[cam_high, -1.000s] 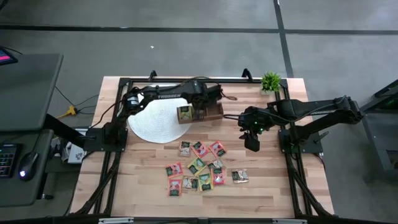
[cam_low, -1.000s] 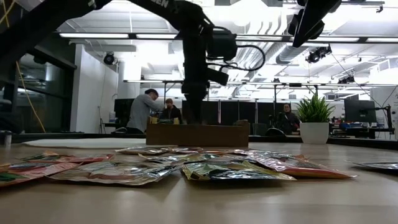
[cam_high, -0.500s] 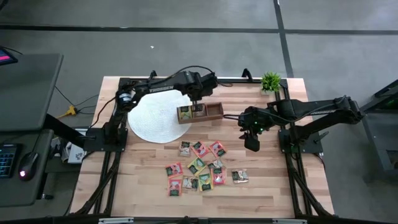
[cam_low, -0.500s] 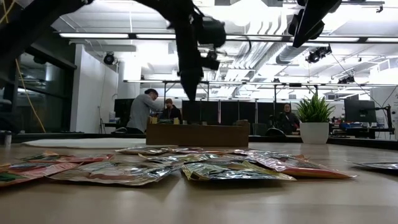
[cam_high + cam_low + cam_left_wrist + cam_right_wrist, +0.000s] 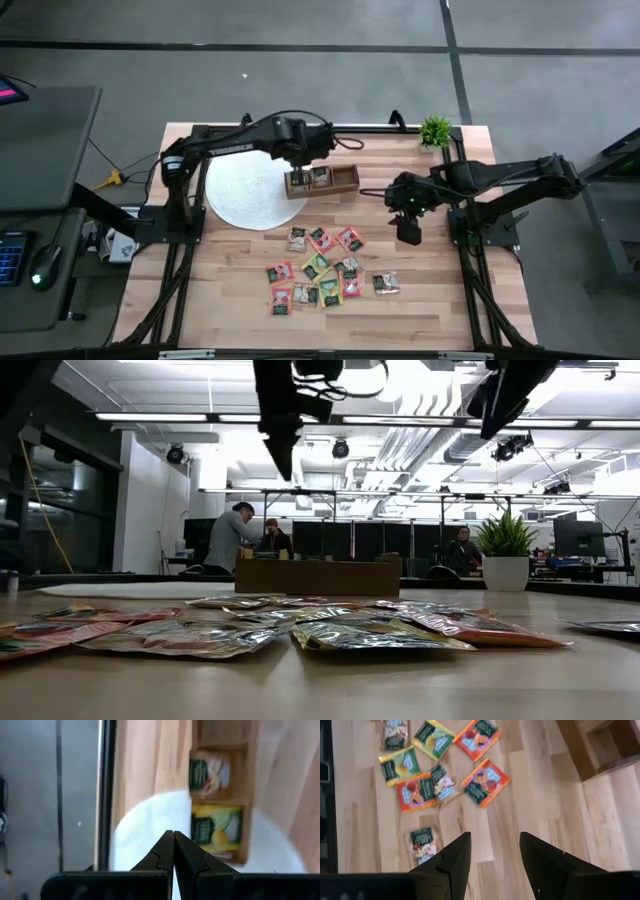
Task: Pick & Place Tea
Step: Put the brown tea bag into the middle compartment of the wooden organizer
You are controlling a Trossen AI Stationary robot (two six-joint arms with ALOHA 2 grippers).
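Wooden table (image 5: pixel 440 300), open lab hall behind. Tea packets (image 5: pixel 322 268) scattered lower centre of the high view; two more sit in the tray (image 5: pixel 322 180) at upper centre. Left gripper (image 5: pixel 297 157) above the tray, jaws together, empty. Right gripper (image 5: pixel 408 232) right of the pile, jaws apart. Packets look light, thin, crinkly, likely slippery; pinch one by a free edge.
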